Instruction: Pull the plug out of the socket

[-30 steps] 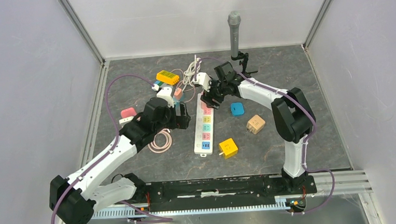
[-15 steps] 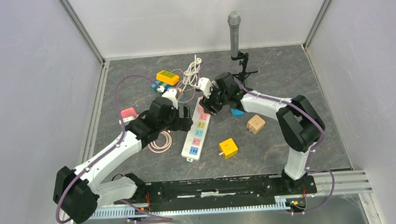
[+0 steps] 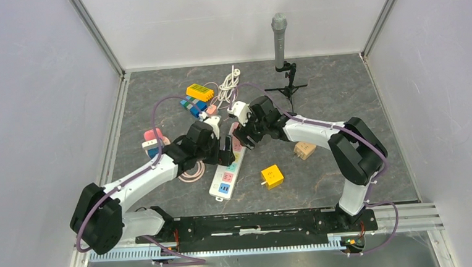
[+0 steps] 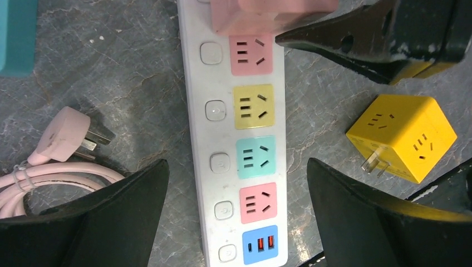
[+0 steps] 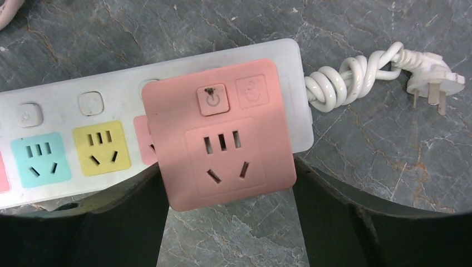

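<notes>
A white power strip [image 3: 225,173] with coloured sockets lies slanted at mid-table. A pink cube plug [image 5: 222,133] sits in its far-end socket and also shows at the top of the left wrist view [image 4: 273,14]. My right gripper [image 5: 228,186] is closing on the pink cube plug, one finger on each side; it also shows in the top view [image 3: 241,135]. My left gripper [image 4: 239,217] is open and is over the strip's middle, by the yellow and turquoise sockets, touching nothing; it also shows in the top view [image 3: 225,156].
A yellow cube adapter [image 3: 272,176] lies right of the strip and a tan cube [image 3: 304,148] beyond it. A pink cable coil [image 3: 192,170] lies to the left. The strip's white cord [image 5: 345,83], a yellow block [image 3: 199,92] and a microphone stand [image 3: 279,41] are at the back.
The strip has slid toward the near left with my right gripper on the pink plug. My left gripper has moved down over the strip's middle.
</notes>
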Controlling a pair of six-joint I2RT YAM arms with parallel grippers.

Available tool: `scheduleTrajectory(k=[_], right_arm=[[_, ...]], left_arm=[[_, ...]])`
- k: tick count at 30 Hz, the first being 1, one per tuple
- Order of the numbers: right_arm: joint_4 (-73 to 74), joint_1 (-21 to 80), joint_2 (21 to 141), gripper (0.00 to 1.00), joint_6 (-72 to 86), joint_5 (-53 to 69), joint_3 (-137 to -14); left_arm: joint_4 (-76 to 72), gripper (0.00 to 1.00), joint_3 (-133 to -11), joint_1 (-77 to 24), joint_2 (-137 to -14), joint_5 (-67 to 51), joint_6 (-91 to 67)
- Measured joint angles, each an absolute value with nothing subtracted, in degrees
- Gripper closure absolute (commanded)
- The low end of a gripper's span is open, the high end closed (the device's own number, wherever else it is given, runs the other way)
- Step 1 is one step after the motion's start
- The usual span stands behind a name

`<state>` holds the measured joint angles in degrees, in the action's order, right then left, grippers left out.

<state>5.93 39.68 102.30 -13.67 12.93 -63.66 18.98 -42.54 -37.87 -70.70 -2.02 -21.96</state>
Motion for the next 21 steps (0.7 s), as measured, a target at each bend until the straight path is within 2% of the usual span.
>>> scheduleTrajectory(k=[12, 17, 21], right_arm=[[6.87, 39.59, 103.2, 0.22, -15.53, 16.82, -64.69], [6.33, 39.57, 103.2, 0.27, -15.73, 17.02, -64.69], [4.23, 39.59, 103.13, 0.27, -15.68, 17.26, -64.62]], left_arm=[[10.13, 0.04, -32.75, -39.03, -69.76, -0.21, -22.7], [7.97, 0.1, -32.53, -39.03, -71.22, 0.51, -24.56], [7.09, 0.14, -32.49, -39.03, -73.3, 0.49, -25.28]])
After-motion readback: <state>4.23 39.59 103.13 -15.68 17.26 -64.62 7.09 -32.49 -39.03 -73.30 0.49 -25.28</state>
